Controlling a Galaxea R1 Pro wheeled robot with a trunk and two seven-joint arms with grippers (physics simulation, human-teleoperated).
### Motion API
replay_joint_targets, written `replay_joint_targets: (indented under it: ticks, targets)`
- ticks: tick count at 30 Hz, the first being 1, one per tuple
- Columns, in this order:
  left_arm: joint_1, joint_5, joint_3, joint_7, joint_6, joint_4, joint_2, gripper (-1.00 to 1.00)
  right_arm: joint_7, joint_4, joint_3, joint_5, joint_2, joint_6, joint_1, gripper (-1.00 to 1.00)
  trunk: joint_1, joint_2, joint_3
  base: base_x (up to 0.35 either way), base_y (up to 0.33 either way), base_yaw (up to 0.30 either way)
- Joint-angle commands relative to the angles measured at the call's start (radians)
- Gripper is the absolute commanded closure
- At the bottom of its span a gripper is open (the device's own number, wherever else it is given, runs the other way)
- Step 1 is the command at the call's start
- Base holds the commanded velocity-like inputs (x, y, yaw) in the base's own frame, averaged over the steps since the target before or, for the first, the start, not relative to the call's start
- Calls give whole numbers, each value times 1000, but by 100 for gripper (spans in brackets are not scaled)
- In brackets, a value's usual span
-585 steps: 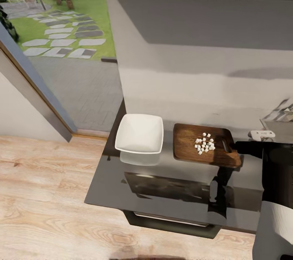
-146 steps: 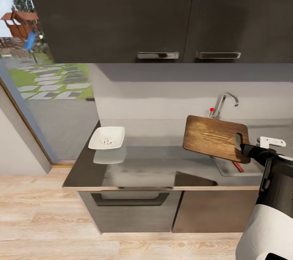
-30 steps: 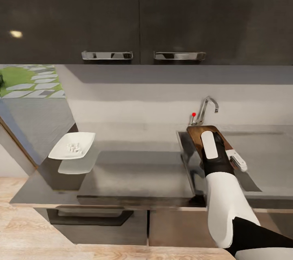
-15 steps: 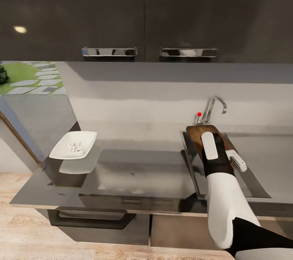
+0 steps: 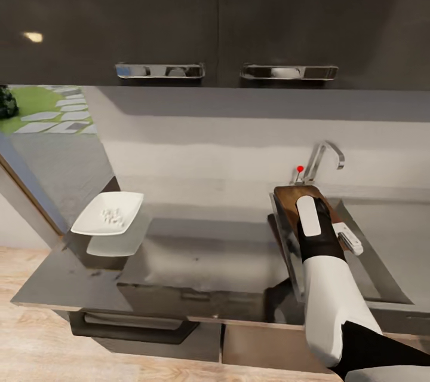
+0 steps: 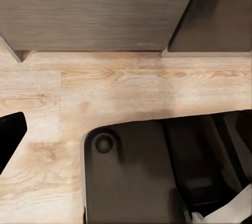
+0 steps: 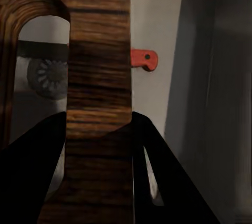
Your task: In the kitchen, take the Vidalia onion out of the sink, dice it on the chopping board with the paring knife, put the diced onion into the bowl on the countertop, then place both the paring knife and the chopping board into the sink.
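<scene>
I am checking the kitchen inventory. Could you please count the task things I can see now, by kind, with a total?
Bowl: 1
Chopping board: 1
Paring knife, red handle end: 1
Sink: 1
Countertop: 1
Total: 5

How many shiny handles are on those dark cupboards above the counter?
2. One handle is on the left cupboard door, the other handle on the door to its right, above the tap. More may lie outside the head view.

Home kitchen: glossy grey countertop point(image 5: 197, 250), stainless steel sink point(image 5: 382, 250) with chrome tap point(image 5: 322, 161), dark wall cabinets point(image 5: 215, 11).
</scene>
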Motion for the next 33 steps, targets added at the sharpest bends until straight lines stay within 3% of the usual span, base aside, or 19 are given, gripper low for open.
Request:
replay_joint_targets:
  ticks: [1, 6, 18, 33]
  targets:
    - [0, -7, 8, -6, -1, -2, -1, -100, -3, -1, -9, -3, 1, 11, -1, 100, 1, -2, -3, 236, -164, 42]
    - [0, -6, 8, -6, -1, -1, -1, -100, -1, -1, -45, -3, 1, 12, 0, 100, 1, -2, -9, 78, -61, -102]
    - [0, -6, 8, -5, -1, -1, -1, -100, -1, 4, -48, 0, 1, 12, 0, 100, 1, -2, -9, 2, -2, -231]
    - [0, -6, 8, -5, -1, -1, -1, -100, 33, 55, -49, -1, 1, 10, 0, 100, 1, -2, -18, 0, 0, 153]
